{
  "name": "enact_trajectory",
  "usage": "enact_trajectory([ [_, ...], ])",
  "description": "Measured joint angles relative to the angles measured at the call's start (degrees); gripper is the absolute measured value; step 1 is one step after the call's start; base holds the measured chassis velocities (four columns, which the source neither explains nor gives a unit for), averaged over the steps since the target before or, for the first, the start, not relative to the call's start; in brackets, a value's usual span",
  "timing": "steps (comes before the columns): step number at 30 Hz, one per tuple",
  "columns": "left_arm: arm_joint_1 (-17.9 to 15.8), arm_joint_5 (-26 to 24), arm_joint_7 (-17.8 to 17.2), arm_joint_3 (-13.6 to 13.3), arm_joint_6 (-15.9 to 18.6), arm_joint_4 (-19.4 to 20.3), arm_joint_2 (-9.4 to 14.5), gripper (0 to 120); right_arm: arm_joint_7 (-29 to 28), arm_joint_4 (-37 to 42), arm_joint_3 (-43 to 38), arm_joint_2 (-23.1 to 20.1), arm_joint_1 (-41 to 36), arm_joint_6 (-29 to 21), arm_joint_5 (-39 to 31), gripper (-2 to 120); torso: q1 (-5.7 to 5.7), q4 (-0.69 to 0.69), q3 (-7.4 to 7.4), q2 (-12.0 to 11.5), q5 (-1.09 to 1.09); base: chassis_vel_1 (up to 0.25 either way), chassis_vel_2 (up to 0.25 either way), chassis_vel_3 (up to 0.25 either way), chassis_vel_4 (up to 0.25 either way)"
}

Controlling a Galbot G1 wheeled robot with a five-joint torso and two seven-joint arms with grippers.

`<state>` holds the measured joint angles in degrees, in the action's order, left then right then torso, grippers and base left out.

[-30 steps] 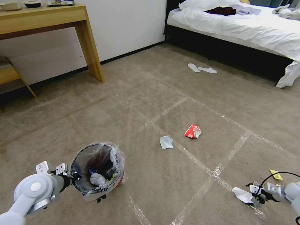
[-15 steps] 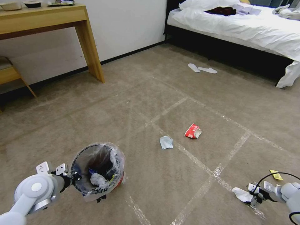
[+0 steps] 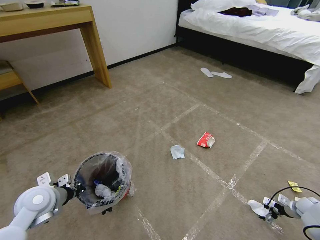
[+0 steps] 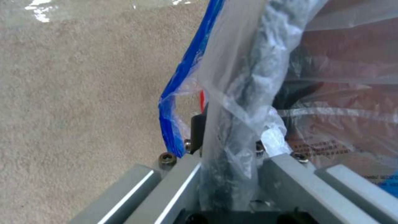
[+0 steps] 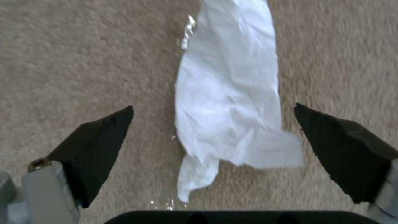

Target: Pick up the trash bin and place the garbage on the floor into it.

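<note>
Right claw (image 5: 213, 124) hanging open over white tissue; left claw (image 3: 78, 190) clamping the trash bin (image 3: 101, 181) rim.

Right claw is sitting low over the floor (image 3: 160, 100) at the near right, both dark fingers (image 5: 97, 146) spread wide with the crumpled white tissue (image 5: 232, 102) lying on the carpet between them, not touching either pad. Left claw is pinching the bag-lined rim of the trash bin at the near left; the bin is standing upright with litter showing inside it. Farther out, a pale blue tissue (image 3: 177, 151) and a crushed red-and-white cup (image 3: 205, 140) are lying near a tape line. A yellow scrap (image 3: 294, 186) is lying beside the right arm. White slippers (image 3: 215, 73) are lying near the bed (image 3: 260, 26); a wooden table (image 3: 50, 20) is standing at the wall.
</note>
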<state>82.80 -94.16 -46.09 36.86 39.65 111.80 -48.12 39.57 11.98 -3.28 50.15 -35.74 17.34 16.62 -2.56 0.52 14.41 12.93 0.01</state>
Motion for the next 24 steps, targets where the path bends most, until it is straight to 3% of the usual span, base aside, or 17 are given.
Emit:
enact_trajectory([
  [2,0.2,0.1,0.3,0.3,-0.1,-0.1,0.1,0,-1.4,-0.2,0.2,0.2,-0.2,-1.3,-1.0,92,0.0,0.0,0.0,0.0,0.01,0.0,0.0,0.0,0.0],
  [17,-0.1,0.9,1.0,0.0,-0.4,-0.7,0.0,0,-3.0,-1.0,0.0,1.9,-1.3,-3.7,-5.0,90,0.0,0.0,0.0,0.0,0.01,0.0,0.0,0.0,0.0],
  [24,-0.3,1.2,1.4,-0.3,-0.6,-0.8,0.3,0,-3.0,-1.0,0.2,1.9,-0.8,-4.0,-6.2,67,0.0,-0.01,0.0,0.0,0.0,0.0,0.0,0.0,0.0],
])
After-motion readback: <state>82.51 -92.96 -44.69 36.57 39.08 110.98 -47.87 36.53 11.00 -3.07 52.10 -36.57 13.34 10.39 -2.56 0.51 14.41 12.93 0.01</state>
